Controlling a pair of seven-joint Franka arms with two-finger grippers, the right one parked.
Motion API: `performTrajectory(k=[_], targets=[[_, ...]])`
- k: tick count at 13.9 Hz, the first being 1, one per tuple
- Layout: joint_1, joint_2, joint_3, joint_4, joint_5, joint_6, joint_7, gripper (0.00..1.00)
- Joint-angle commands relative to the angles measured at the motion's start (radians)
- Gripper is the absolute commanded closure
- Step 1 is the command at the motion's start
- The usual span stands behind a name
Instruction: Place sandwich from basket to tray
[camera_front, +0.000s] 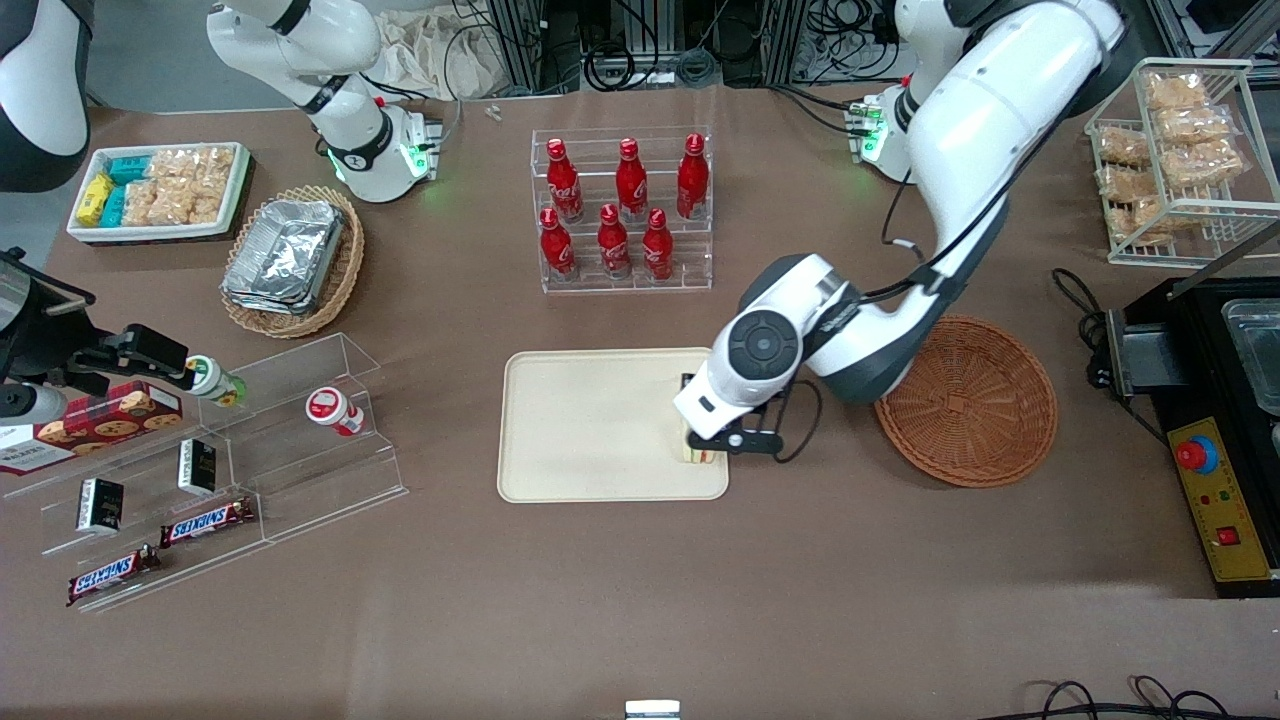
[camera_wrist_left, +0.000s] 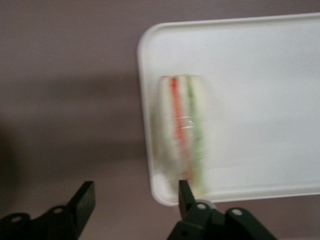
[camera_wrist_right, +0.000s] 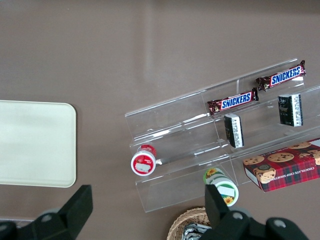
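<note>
The sandwich (camera_front: 699, 455) (camera_wrist_left: 182, 131), a wrapped wedge with red and green filling stripes, lies on the cream tray (camera_front: 590, 425) (camera_wrist_left: 260, 95) near the tray's corner closest to the basket. The reddish-brown wicker basket (camera_front: 966, 402) stands beside the tray toward the working arm's end and holds nothing. My left gripper (camera_front: 716, 438) (camera_wrist_left: 135, 192) is moving well above the sandwich's end at the tray's rim. It is open, with its fingers spread wide and nothing between them. One fingertip (camera_wrist_left: 184, 190) overlaps the sandwich's end in the wrist view; the other is over bare table.
A clear rack of red bottles (camera_front: 625, 210) stands farther from the front camera than the tray. Toward the parked arm's end are a tan basket of foil containers (camera_front: 290, 260), a white snack bin (camera_front: 160, 190) and acrylic shelves (camera_front: 230, 450). A wire rack (camera_front: 1180, 160) and black control box (camera_front: 1215, 500) sit at the working arm's end.
</note>
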Motion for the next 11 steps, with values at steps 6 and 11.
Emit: performTrajectory(k=[6, 11], targets=[[0.292, -0.229, -0.025, -0.016, -0.129, -0.284, 0.185, 0.01], [0.378, -0.304, 0.001, -0.014, -0.11, -0.371, 0.303, 0.01]])
